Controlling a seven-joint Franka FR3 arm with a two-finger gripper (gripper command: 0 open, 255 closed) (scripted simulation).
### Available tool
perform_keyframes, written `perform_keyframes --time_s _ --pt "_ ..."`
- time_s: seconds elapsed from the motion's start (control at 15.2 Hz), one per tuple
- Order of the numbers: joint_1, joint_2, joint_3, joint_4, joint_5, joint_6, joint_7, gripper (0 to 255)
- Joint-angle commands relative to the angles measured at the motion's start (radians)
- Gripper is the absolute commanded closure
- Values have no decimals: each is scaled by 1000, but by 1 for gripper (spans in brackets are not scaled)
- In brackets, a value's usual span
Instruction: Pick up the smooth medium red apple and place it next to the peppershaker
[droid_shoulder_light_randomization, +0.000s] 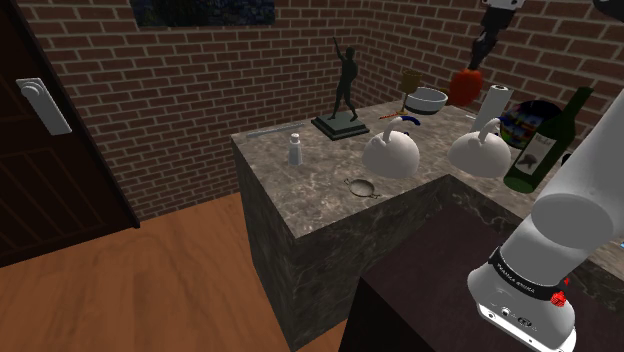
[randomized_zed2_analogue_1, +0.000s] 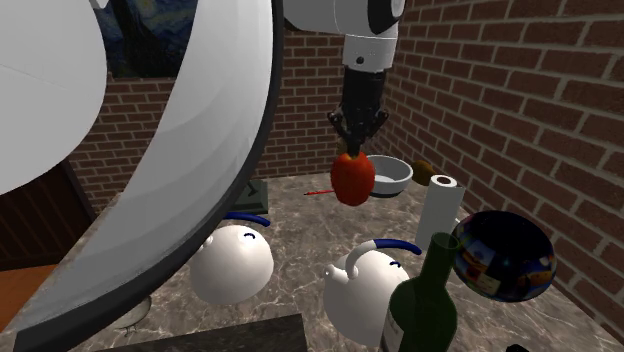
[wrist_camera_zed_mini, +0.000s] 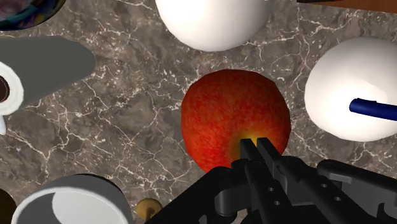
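The red apple (droid_shoulder_light_randomization: 465, 87) (randomized_zed2_analogue_1: 352, 177) (wrist_camera_zed_mini: 232, 118) hangs in the air above the marble counter (droid_shoulder_light_randomization: 300, 205), over the back part near a white bowl (randomized_zed2_analogue_1: 391, 176). My black gripper (droid_shoulder_light_randomization: 476, 64) (randomized_zed2_analogue_1: 352, 150) (wrist_camera_zed_mini: 257, 147) comes down from above and is shut on the apple's top; the fingers pinch close together there. The peppershaker (droid_shoulder_light_randomization: 295, 149), a small white shaker, stands upright near the counter's corner at the shoulder view's left, well away from the apple.
Two white teapots with blue handles (droid_shoulder_light_randomization: 392, 153) (droid_shoulder_light_randomization: 480, 148) sit below and in front of the apple. A dark statue (droid_shoulder_light_randomization: 345, 90), a paper roll (droid_shoulder_light_randomization: 497, 100), a green bottle (droid_shoulder_light_randomization: 540, 145), a shiny coloured ball (randomized_zed2_analogue_1: 500, 255) and a small metal ring (droid_shoulder_light_randomization: 362, 186) share the counter.
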Motion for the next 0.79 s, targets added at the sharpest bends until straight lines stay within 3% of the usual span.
perform_keyframes --time_s 0.0,0.33,0.73 --pt "-3 9 -2 36 6 -30 -2 255" --pt "-9 25 -5 110 16 -92 -5 255" --pt "85 -65 77 21 -45 -61 170 255"
